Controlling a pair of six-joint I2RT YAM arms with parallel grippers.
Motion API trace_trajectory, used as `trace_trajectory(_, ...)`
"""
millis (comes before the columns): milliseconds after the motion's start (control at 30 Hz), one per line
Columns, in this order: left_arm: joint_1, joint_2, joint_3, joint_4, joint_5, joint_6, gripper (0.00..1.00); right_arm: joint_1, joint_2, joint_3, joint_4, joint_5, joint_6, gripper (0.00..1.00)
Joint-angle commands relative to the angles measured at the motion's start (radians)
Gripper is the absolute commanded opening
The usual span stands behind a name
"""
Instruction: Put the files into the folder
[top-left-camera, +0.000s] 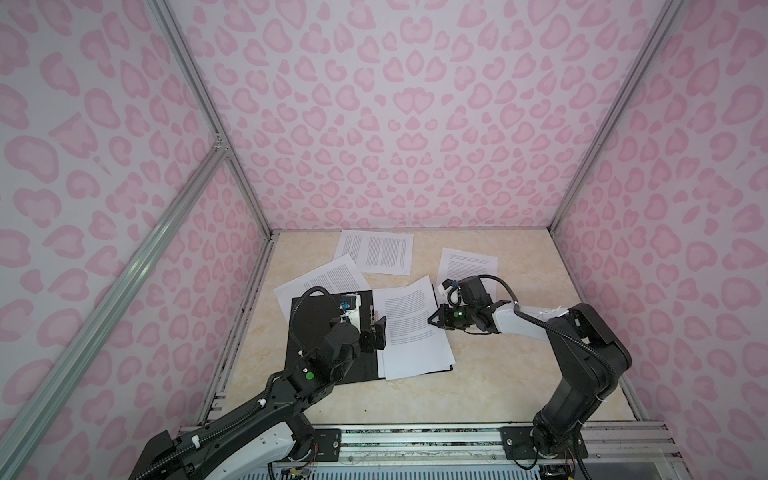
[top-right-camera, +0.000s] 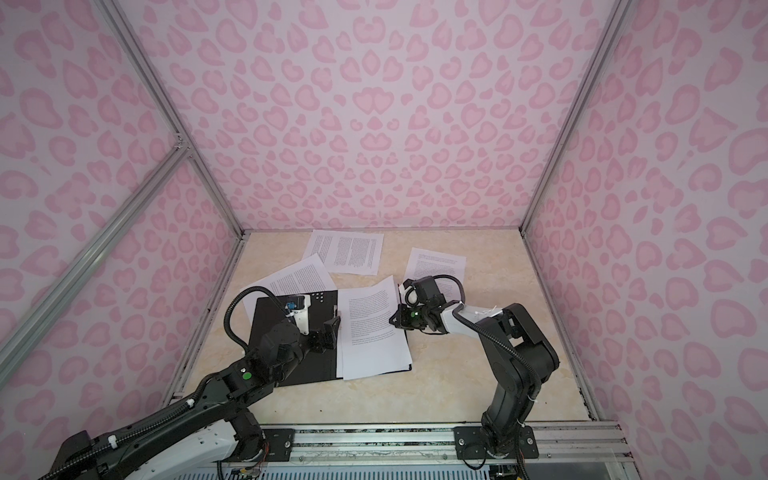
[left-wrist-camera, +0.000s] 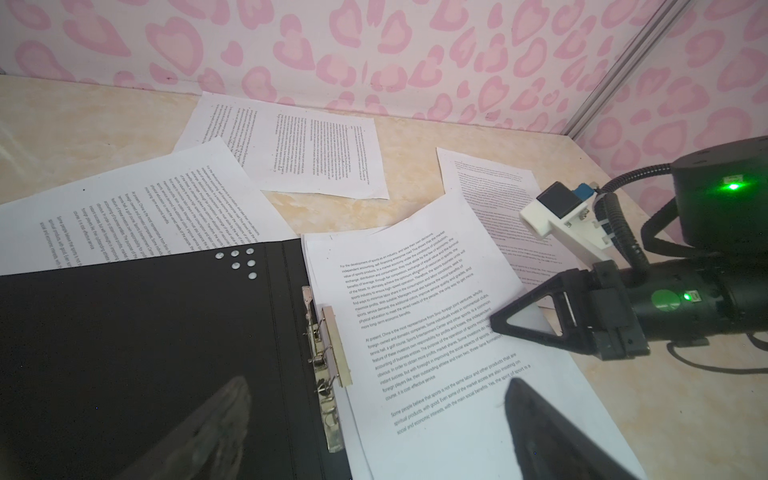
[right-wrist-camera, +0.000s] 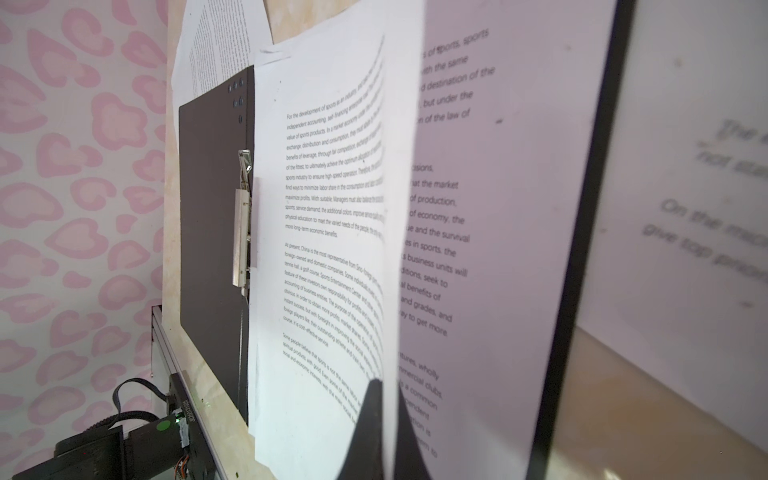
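Note:
The folder (top-left-camera: 361, 368) (top-right-camera: 320, 365) lies open on the table, black inside, with its metal clip (left-wrist-camera: 328, 353) (right-wrist-camera: 243, 232) at the spine. A stack of files (top-left-camera: 411, 332) (top-right-camera: 370, 332) (left-wrist-camera: 415, 291) covers its right half. My right gripper (top-left-camera: 432, 320) (top-right-camera: 392, 320) (right-wrist-camera: 388, 415) is shut on the right edge of the top sheet (right-wrist-camera: 332, 208), which curls upward. My left gripper (top-left-camera: 376, 332) (top-right-camera: 330, 330) (left-wrist-camera: 374, 436) hangs open over the spine, holding nothing. Three more files lie loose: one at the back (top-left-camera: 376, 251), one partly under the folder's far-left corner (top-left-camera: 320, 278), one at the right (top-left-camera: 469, 262).
Pink patterned walls close in the table on three sides, with aluminium posts in the corners. A metal rail (top-left-camera: 415, 440) carrying both arm bases runs along the front edge. Bare beige tabletop (top-left-camera: 478, 386) lies between the folder and the right arm's base.

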Motion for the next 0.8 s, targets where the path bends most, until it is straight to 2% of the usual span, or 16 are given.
trace_trajectory(0, 0.001, 0.005, 0.015, 0.012, 0.001, -0.006, 0.97, 0.001, 0.010, -0.006, 0.041, -0.002, 0.025, 0.00)
trace_trajectory(767, 0.002, 0.032, 0.025, 0.012, 0.010, -0.005, 0.97, 0.031, 0.026, -0.023, 0.096, 0.029, 0.079, 0.00)
